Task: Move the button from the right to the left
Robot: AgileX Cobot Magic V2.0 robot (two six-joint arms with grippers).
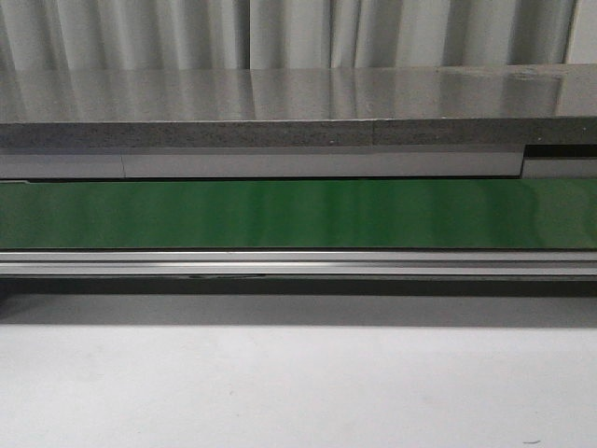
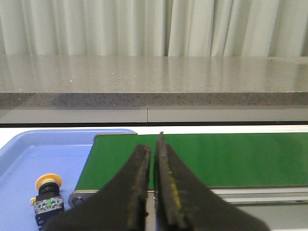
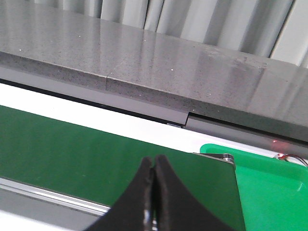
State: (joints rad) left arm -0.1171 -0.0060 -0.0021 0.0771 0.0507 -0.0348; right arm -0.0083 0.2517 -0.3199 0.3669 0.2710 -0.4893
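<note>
The button, with a yellow-orange round head and a black body with green and yellow marks, lies in a blue tray in the left wrist view, beside the end of the green conveyor belt. My left gripper is shut and empty, over the belt's near edge, apart from the button. My right gripper is shut and empty, over the belt near its other end. Neither gripper nor the button shows in the front view.
The green belt runs across the front view with a metal rail in front and a grey stone ledge behind. A green tray sits past the belt's end in the right wrist view. White tabletop lies nearer.
</note>
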